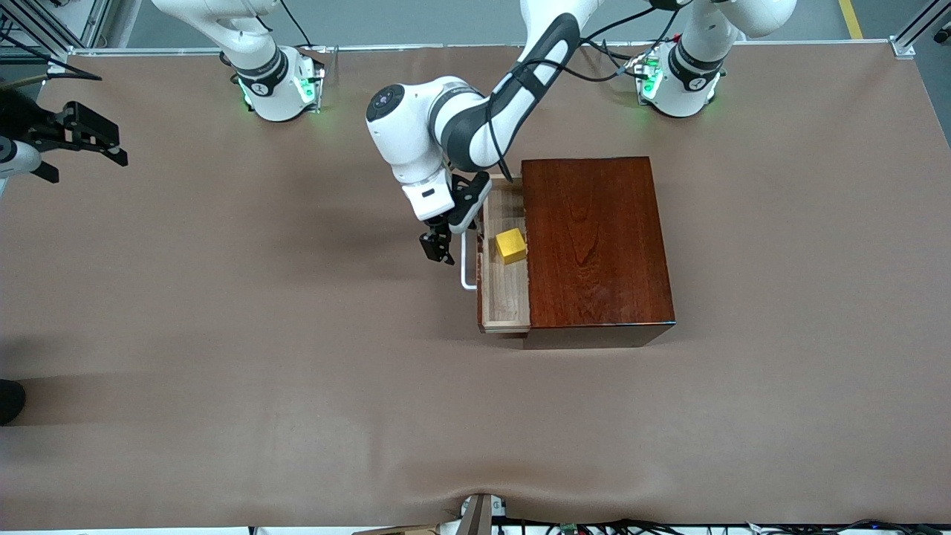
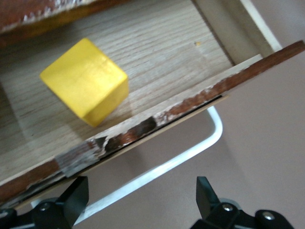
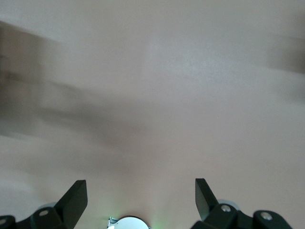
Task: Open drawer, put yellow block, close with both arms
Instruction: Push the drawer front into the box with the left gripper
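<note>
The drawer (image 1: 505,290) stands pulled partway out of the reddish-brown wooden box (image 1: 594,238), toward the right arm's end of the table. The yellow block (image 1: 510,245) lies in the drawer's pale tray, close to the box; it also shows in the left wrist view (image 2: 86,81). My left gripper (image 1: 437,249) is open and empty, just outside the drawer's front beside the white handle (image 1: 466,264). In the left wrist view the handle (image 2: 181,157) runs between the open fingers of the left gripper (image 2: 143,188). My right gripper (image 1: 100,141) is open and empty, waiting over the right arm's end of the table.
The brown table cover (image 1: 297,386) stretches around the box. The two arm bases (image 1: 278,85) stand along the table's edge farthest from the front camera. The right wrist view shows bare cover (image 3: 152,95) and part of a white arm base between the open fingers of the right gripper (image 3: 141,191).
</note>
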`<state>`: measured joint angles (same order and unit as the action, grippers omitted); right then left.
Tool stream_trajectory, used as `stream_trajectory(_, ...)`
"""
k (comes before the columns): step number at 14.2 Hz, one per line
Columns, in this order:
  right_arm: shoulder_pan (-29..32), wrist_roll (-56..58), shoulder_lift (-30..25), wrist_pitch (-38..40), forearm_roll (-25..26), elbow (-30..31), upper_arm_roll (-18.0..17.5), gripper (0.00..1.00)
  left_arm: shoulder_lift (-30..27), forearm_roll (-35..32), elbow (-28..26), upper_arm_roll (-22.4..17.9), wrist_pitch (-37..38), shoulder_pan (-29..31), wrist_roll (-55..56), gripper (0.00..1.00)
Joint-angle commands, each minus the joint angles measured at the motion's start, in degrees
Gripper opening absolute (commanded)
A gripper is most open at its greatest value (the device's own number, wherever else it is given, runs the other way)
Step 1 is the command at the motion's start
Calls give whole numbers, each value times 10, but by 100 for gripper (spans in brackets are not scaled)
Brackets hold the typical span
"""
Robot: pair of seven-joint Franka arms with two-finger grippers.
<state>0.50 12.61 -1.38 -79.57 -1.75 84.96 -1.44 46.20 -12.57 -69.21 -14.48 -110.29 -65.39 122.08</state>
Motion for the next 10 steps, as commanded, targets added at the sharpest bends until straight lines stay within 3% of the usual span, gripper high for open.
stream_trajectory(1, 12, -13, -4, 2, -8, -1, -10, 100, -26, -7, -18, 0, 23, 14, -33, 100)
stream_trajectory(10, 7, -13, -5, 5, -4, 1, -8, 100, -32, -6, -34, 1, 55, 26, -76, 100)
